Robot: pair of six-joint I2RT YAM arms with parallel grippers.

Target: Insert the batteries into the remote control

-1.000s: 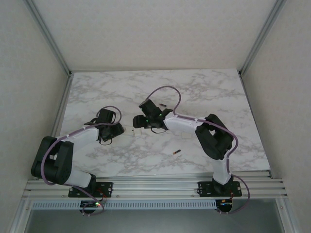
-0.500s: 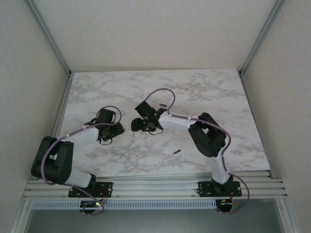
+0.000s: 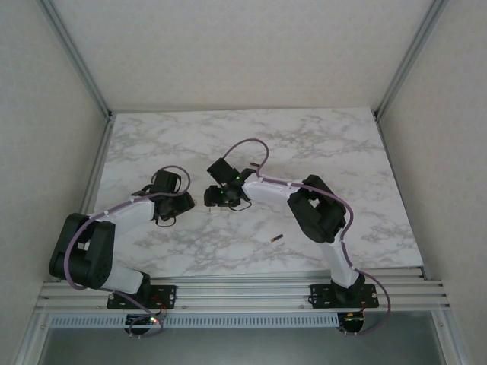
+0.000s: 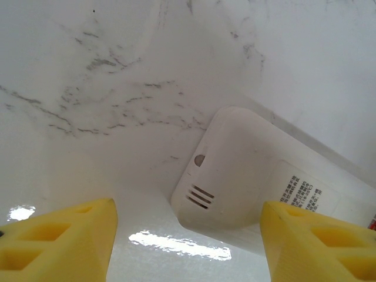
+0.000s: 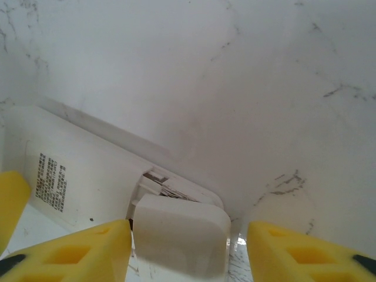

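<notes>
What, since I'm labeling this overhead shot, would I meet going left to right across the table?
left claw → remote → right claw → battery

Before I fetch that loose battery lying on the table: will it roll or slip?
Probably rolls: the battery is a small cylinder lying on its side on the glossy table. It looks tiny, so it is likely light and a nudge may skid it.
</notes>
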